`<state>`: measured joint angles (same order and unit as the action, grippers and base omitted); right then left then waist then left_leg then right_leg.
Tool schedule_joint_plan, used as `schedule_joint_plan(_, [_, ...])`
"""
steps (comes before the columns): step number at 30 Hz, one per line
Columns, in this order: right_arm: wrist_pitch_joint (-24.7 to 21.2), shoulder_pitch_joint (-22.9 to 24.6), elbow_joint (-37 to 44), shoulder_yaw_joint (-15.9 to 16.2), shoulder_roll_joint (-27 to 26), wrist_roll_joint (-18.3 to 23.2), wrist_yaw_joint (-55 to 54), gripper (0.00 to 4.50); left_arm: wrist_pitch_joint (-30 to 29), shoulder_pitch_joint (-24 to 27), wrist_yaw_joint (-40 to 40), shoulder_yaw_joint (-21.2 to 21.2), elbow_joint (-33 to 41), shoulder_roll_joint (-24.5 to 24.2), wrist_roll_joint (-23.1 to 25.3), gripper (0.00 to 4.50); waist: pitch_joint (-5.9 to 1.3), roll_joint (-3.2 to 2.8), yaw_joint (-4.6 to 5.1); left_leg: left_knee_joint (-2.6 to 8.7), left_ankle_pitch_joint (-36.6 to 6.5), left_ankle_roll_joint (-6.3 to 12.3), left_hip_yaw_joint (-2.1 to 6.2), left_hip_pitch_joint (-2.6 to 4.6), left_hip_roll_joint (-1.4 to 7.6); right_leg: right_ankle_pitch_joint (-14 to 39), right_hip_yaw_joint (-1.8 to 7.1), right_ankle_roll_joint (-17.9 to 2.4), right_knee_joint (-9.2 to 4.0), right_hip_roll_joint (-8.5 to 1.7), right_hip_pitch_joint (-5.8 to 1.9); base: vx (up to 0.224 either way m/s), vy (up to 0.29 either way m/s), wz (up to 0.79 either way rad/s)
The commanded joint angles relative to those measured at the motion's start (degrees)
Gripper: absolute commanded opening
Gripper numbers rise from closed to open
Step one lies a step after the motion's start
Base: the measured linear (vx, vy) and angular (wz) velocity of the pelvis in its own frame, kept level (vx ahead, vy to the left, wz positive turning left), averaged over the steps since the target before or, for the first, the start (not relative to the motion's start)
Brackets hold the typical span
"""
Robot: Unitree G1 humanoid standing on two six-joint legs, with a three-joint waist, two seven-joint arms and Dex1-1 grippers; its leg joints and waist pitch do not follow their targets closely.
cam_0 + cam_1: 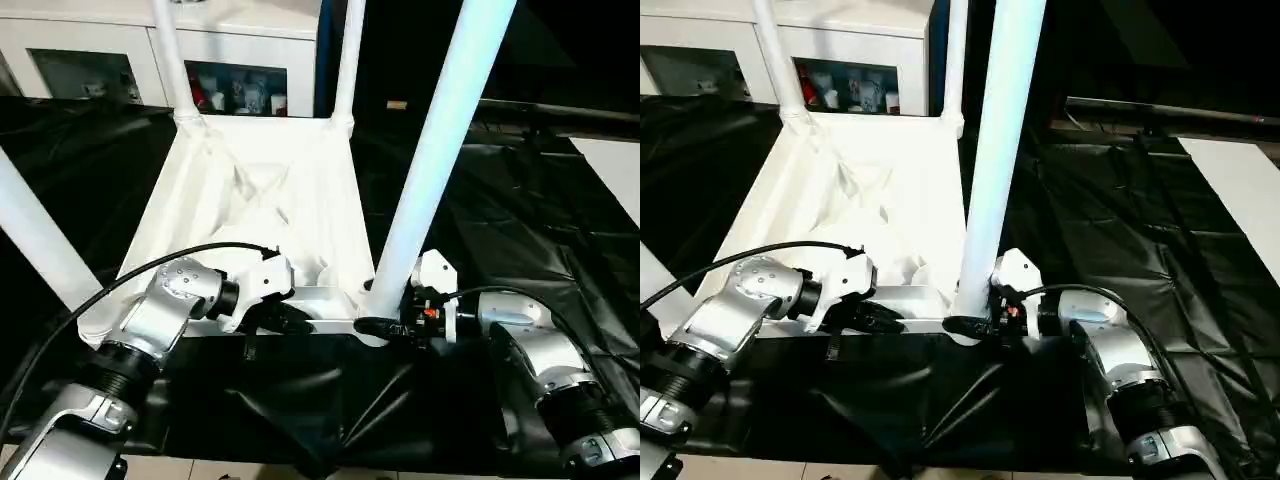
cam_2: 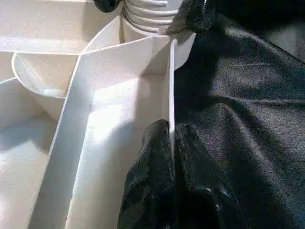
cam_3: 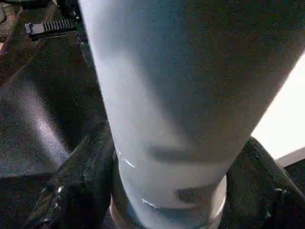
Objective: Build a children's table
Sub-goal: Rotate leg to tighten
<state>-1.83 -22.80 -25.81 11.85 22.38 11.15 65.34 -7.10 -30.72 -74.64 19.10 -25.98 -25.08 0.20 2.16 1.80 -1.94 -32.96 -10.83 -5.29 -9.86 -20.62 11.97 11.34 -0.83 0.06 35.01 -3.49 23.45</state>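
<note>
The left gripper (image 2: 172, 143) is pinching the near rim wall of the upturned table top (image 1: 270, 190), its black fingers (image 2: 152, 157) closed down to the wall's thickness, one on each face. The right gripper (image 3: 162, 157) is straddling the foot of the near right leg (image 1: 440, 150), its fingers (image 3: 81, 176) standing on either side of the tube; whether they are pressing it or merely flanking it is hard to tell. That leg is rising upright between them from its corner socket (image 2: 152, 14), with ridges showing where tube meets socket. Further off, two far legs (image 1: 172, 60) and the near left leg (image 1: 40, 240) are standing in their corners, so the task seems nearly finished.

To seat this leg well, the left gripper should be holding the top steady while the right one keeps the tube plumb and works it fully home.

No brand or writing is readable anywhere.
</note>
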Motion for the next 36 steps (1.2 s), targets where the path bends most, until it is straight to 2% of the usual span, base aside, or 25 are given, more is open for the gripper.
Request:
schedule_joint_plan(1, [-0.82, -0.31, 0.49, -0.98, 0.99, 0.28, -0.93, 2.75, 0.36, 0.85, -3.72, 1.01, 1.71, 0.83, -2.58, 0.00, -3.06, 0.48, 0.12, 3.02, -7.96, 4.50, -0.60, 0.13, 0.73, 3.71, 1.45, -14.19, -3.57, -2.73, -3.22, 0.000, 0.000, 0.00])
schedule_joint_plan(5, [-0.77, -0.66, -1.40, -1.88, -0.07, -0.44, -4.11, 2.70, 0.49, 0.44, -1.25, 0.71, 0.04, 1.27, -0.97, 0.00, -3.13, 0.49, 0.12, 2.97, -7.54, 4.36, -0.59, 0.12, 0.73, 3.45, 1.46, -14.18, -3.49, -2.71, -3.27, 0.000, 0.000, 0.00])
schedule_joint_plan(6, [-0.24, -1.19, -3.01, -2.56, -0.89, -1.15, -6.92, 2.70, 0.30, 0.02, 0.85, 0.52, -1.13, 1.68, -0.03, 0.00, -3.08, 0.58, 0.18, 2.97, -7.55, 4.25, -0.60, 0.09, 0.68, 3.59, 1.45, -14.09, -3.53, -2.70, -3.25, 0.000, 0.000, 0.00])
schedule_joint_plan(7, [0.50, -2.86, -7.94, -4.88, -3.46, -2.64, -16.02, 2.70, -0.10, -1.37, 7.30, -0.62, -4.99, 3.41, 1.86, 0.00, -3.04, 0.52, 0.26, 2.98, -7.71, 4.06, -0.64, 0.10, 0.69, 4.05, 1.46, -14.05, -3.57, -2.72, -3.13, 0.000, 0.000, 0.00])
schedule_joint_plan(8, [0.57, -3.07, -8.56, -5.18, -3.78, -2.81, -17.17, 2.70, -0.15, -1.54, 8.11, -0.78, -5.48, 3.63, 2.07, 0.00, -2.54, 0.39, 0.61, 3.30, -10.29, 2.49, -0.63, 0.14, 0.48, 9.69, 1.30, -13.22, -4.26, -2.67, -2.67, 0.000, 0.000, 0.00])
schedule_joint_plan(9, [0.44, -3.94, -11.22, -6.55, -5.21, -3.29, -22.27, 2.70, -0.64, -2.31, 11.34, -1.48, -7.36, 4.74, 2.46, 0.00, -2.69, 0.62, 0.80, 3.41, -11.79, 0.77, -0.34, 0.15, 0.46, 14.67, 1.30, -11.84, -4.43, -2.98, -3.03, -0.052, 0.006, -0.05])
schedule_joint_plan(10, [0.33, -4.32, -12.66, -7.27, -6.31, -3.62, -25.86, 2.69, -1.24, -2.99, 14.25, -1.83, -8.67, 5.72, 3.02, 0.00, -2.76, 0.64, 0.94, 3.42, -12.58, 0.07, -0.27, 0.24, 0.47, 16.54, 1.36, -10.84, -4.63, -2.94, -2.94, -0.052, 0.006, -0.05])
schedule_joint_plan(11, [0.24, -4.44, -13.07, -7.49, -6.68, -3.73, -27.08, 2.69, -1.48, -3.23, 15.17, -1.93, -9.10, 6.06, 3.17, 0.00, -2.66, 0.63, 0.98, 3.38, -12.94, 0.04, -0.35, 0.32, 0.51, 16.78, 1.46, -10.63, -4.76, -2.91, -2.72, 0.000, 0.000, 0.00])
schedule_joint_plan(12, [-0.73, -5.09, -15.13, -8.87, -8.91, -4.02, -33.94, 2.69, -3.00, -4.56, 20.16, -2.52, -11.44, 8.09, 3.93, 0.00, -2.64, 0.64, 1.13, 3.37, -13.31, 0.21, -0.38, 0.32, 0.47, 16.67, 1.54, -10.49, -4.84, -2.83, -2.61, 0.000, 0.000, 0.00])
schedule_joint_plan(13, [-1.26, -5.31, -15.75, -9.40, -9.75, -4.01, -36.37, 2.69, -3.63, -5.04, 21.83, -2.72, -12.23, 8.85, 4.15, 0.00, -2.49, 0.60, 1.24, 3.43, -13.58, 0.12, -0.43, 0.33, 0.35, 17.45, 1.52, -10.22, -4.96, -2.73, -2.41, 0.000, 0.000, 0.00])
schedule_joint_plan(14, [-1.91, -5.64, -16.46, -10.10, -11.51, -3.96, -40.56, 2.69, -4.54, -6.10, 25.60, -3.36, -14.00, 10.56, 4.42, 0.00, -2.66, 0.54, 1.18, 3.43, -13.74, -0.10, -0.26, 0.43, 0.32, 18.24, 1.47, -9.93, -4.98, -2.84, -2.55, 0.000, 0.000, 0.00])
schedule_joint_plan(17, [-2.52, -6.51, -18.10, -10.50, -14.34, -4.73, -47.73, 2.69, -5.69, -7.58, 30.87, -3.64, -16.71, 13.03, 5.33, 0.00, -2.84, 0.62, 1.22, 3.35, -12.33, 0.22, -0.32, 0.18, 0.23, 14.96, 1.52, -10.03, -4.78, -2.69, -2.76, 0.000, 0.000, 0.00])
schedule_joint_plan(18, [-2.37, -7.20, -19.30, -10.66, -15.63, -5.03, -50.19, 2.68, -5.91, -8.19, 32.75, -3.75, -18.05, 13.95, 5.84, 0.00, -2.79, 0.26, 1.37, 3.38, -12.20, 0.24, -0.37, 0.25, 0.22, 13.93, 1.52, -10.28, -4.82, -2.59, -2.59, 0.000, 0.000, 0.00])
schedule_joint_plan(21, [-1.26, -9.74, -22.87, -10.13, -19.91, -6.48, -55.99, 2.68, -5.75, -9.95, 37.64, -3.39, -22.33, 16.32, 7.73, 0.00, -2.98, 0.19, 1.32, 3.28, -12.39, 0.13, -0.36, 0.42, 0.11, 12.95, 1.56, -10.64, -4.77, -2.61, -2.65, 0.000, 0.000, 0.00])
schedule_joint_plan(24, [-0.32, -10.53, -23.19, -9.04, -21.29, -6.91, -54.73, 2.68, -5.55, -10.30, 38.22, -2.79, -23.25, 16.54, 8.25, 0.00, -2.94, 0.15, 1.25, 3.40, -13.20, 0.72, -0.33, 0.27, 0.16, 12.71, 1.46, -10.47, -4.81, -2.65, -2.78, 0.000, 0.000, 0.00])
schedule_joint_plan(26, [1.29, -10.65, -22.37, -8.79, -21.91, -6.36, -52.09, 2.68, -5.28, -10.54, 38.26, -2.63, -23.85, 16.49, 8.42, 0.00, -2.81, 0.24, 1.25, 3.49, -14.25, 0.94, -0.30, 0.26, 0.19, 14.32, 1.42, -10.18, -5.01, -2.71, -2.71, 0.000, 0.000, 0.00])
schedule_joint_plan(27, [2.27, -10.39, -21.46, -9.26, -22.08, -5.35, -50.52, 3.03, -5.05, -10.53, 37.99, -2.55, -23.80, 16.24, 8.50, 0.00, -2.82, 0.28, 1.21, 3.52, -14.51, 1.04, -0.27, 0.23, 0.23, 15.07, 1.43, -9.95, -5.05, -2.78, -2.74, 0.000, 0.000, 0.00])
schedule_joint_plan(28, [3.40, -9.75, -19.56, -9.81, -22.00, -3.46, -47.06, 3.03, -4.83, -10.33, 37.03, -2.41, -23.32, 15.66, 8.47, 0.00, -2.86, 0.44, 1.13, 3.50, -14.42, 1.31, -0.26, 0.21, 0.27, 15.19, 1.45, -9.79, -5.05, -2.82, -2.77, 0.000, 0.000, 0.00])
schedule_joint_plan(29, [3.92, -9.38, -18.47, -9.90, -21.80, -2.59, -45.06, 3.38, -4.81, -10.17, 36.37, -2.35, -22.96, 15.31, 8.38, 0.00, -2.91, 0.43, 1.04, 3.49, -14.33, 1.67, -0.28, 0.20, 0.29, 14.75, 1.46, -9.76, -5.03, -2.83, -2.87, 0.000, 0.000, 0.00])
schedule_joint_plan(31, [4.25, -8.78, -16.57, -8.80, -20.24, -2.46, -40.49, 3.48, -4.28, -9.89, 33.97, -2.28, -22.34, 14.53, 7.83, 0.00, -2.92, 0.62, 1.07, 3.56, -12.93, 2.60, -0.18, -0.37, 0.32, 12.80, 1.36, -9.90, -4.83, -2.81, -3.24, 0.000, 0.000, 0.00])
schedule_joint_plan(32, [4.18, -8.61, -16.13, -8.49, -19.66, -2.61, -39.57, 3.60, -4.32, -9.74, 33.33, -2.21, -22.02, 14.28, 7.74, 0.00, -2.85, 0.51, 1.22, 3.64, -12.56, 2.53, -0.08, -0.54, 0.31, 12.72, 1.28, -10.00, -4.75, -2.86, -3.33, 0.000, 0.000, 0.00])
schedule_joint_plan(34, [3.39, -7.92, -14.54, -6.77, -15.73, -2.90, -33.15, 3.81, -1.94, -8.73, 27.93, -1.30, -20.48, 12.61, 7.53, 0.00, -2.92, 0.47, 1.93, 3.51, -12.88, 2.60, -0.06, -0.41, 0.32, 13.28, 1.22, -10.70, -4.87, -2.83, -3.22, 0.000, 0.000, 0.00])
schedule_joint_plan(36, [3.39, -7.92, -14.54, -6.77, -15.73, -2.90, -33.15, 3.93, -1.94, -8.73, 27.93, -1.30, -20.48, 12.61, 7.53, 0.00, -2.87, 0.56, 2.12, 3.40, -12.74, 3.06, -0.13, -0.45, 0.38, 13.09, 1.34, -11.22, -4.91, -2.91, -3.16, 0.000, 0.000, 0.00])
